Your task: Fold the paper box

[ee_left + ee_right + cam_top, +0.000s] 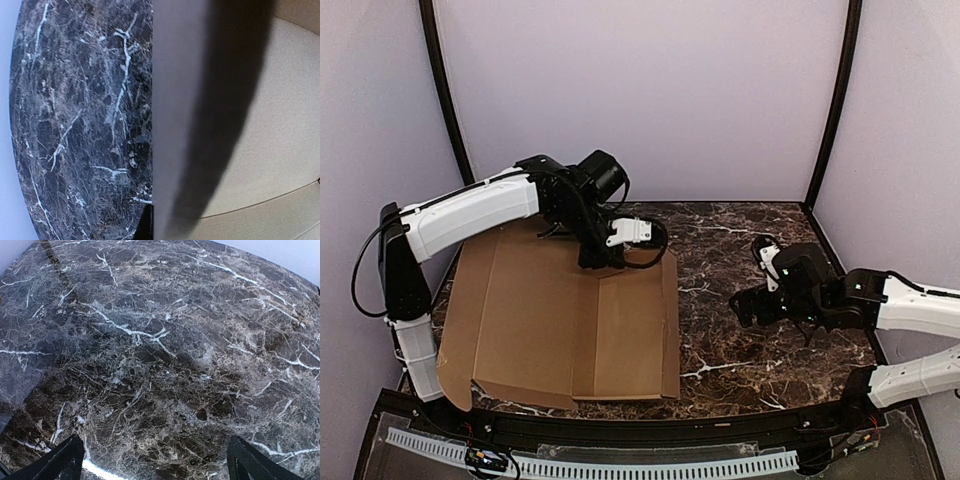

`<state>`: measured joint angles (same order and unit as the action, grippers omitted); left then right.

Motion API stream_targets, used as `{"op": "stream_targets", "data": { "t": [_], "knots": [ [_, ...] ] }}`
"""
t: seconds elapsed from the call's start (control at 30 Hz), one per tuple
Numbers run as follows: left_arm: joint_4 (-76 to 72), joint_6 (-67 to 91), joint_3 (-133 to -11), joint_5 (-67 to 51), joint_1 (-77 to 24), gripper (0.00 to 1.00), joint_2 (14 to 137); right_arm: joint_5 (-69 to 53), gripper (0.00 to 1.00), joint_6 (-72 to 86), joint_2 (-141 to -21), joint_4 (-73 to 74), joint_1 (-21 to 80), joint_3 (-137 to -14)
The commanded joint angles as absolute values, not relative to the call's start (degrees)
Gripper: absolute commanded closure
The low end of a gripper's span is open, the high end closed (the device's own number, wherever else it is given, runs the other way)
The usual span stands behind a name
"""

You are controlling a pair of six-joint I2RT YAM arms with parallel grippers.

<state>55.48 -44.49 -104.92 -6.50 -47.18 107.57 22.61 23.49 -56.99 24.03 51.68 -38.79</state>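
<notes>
The paper box (550,320) is a partly folded brown cardboard box with raised walls and flaps, lying on the left half of the table. Its near left corner hangs over the table edge. My left gripper (602,258) is at the box's far edge, near the middle. In the left wrist view a cardboard flap (180,125) stands edge-on, right against the camera, with one dark finger (145,225) pressed to its left side; the other finger is hidden. My right gripper (750,305) hovers over bare marble to the right of the box, open and empty, its fingertips (55,465) wide apart.
The dark marble table (740,250) is walled by lilac panels at the back and sides, with black posts in the corners. A black rail with a white cable chain (620,465) runs along the near edge.
</notes>
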Motion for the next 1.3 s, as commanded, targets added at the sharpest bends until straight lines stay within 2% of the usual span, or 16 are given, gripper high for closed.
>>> {"op": "stream_targets", "data": {
  "t": [0.0, 0.27, 0.33, 0.37, 0.43, 0.53, 0.57, 0.8, 1.07, 1.27],
  "knots": [
    [61.37, -46.17, -108.54, -2.9, -48.69, 0.99, 110.97, 19.3, 0.01, 26.79, -57.94, 20.23, 51.24, -35.97],
    [62.3, -46.55, -112.6, 0.68, -49.81, 0.99, 118.11, 18.34, 0.01, 27.59, -56.81, 19.59, 51.25, -33.25],
    [61.5, -46.56, -113.23, 1.67, -50.16, 0.89, 119.09, 18.13, 0.01, 27.8, -55.94, 19.24, 51.24, -32.55],
    [61.2, -46.58, -113.34, 2.09, -50.3, 0.8, 119.51, 17.94, 0.01, 27.82, -55.66, 18.97, 51.28, -32.33],
    [60.22, -46.77, -113.44, 2.59, -50.68, 0.7, 120.06, 17.94, 0.02, 27.86, -55.32, 18.89, 51.24, -31.93],
    [59.35, -46.93, -113.62, 3.2, -50.96, 0.63, 120.68, 18.17, 0.01, 27.66, -55.01, 18.89, 51.24, -31.84],
    [59.25, -46.96, -113.75, 3.36, -50.97, 0.58, 121.0, 18.19, 0.01, 27.57, -54.9, 18.87, 51.26, -31.84],
    [58.47, -46.68, -115.8, 3.27, -52.01, 0.45, 121.46, 17.73, 0.01, 27.1, -53.65, 18.77, 51.24, -31.58],
    [55.82, -44.1, -123.78, 2.29, -54.01, 0.38, 120.73, 17.31, 0.01, 22.41, -53.52, 17.46, 51.24, -34.55],
    [48.58, -39.93, -125.16, 4.0, -55.38, 0.32, 114.84, 15.6, 0.01, 17.29, -55.76, 15.19, 50.88, -37.21]
  ]
}}
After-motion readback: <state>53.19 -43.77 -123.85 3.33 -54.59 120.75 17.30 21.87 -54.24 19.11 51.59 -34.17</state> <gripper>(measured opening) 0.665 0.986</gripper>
